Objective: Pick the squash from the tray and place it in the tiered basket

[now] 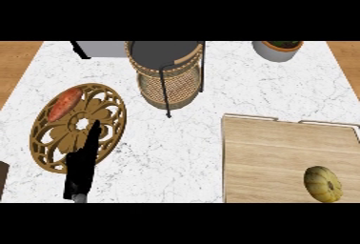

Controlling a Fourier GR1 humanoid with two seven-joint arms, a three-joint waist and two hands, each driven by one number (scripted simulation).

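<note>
White marble counter [175, 157] – light wooden tray [274, 152] at right, round carved wooden trivet [116, 102] at left, tall wicker tiered basket [169, 86] behind. Black left hand [83, 162] lies over the trivet, fingers straight, holding nothing. Ribbed yellow-green squash [323, 184] sits on the tray's near right part – well apart from the basket.

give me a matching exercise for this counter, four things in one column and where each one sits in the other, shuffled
Things:
1. squash
2. sweet potato
3. tiered basket
4. potted plant

Places:
A. far right corner of the counter
B. on the round trivet, left
C. on the wooden tray, near right
D. far middle of the counter

Pairs: 1-C, 2-B, 3-D, 4-A
</note>
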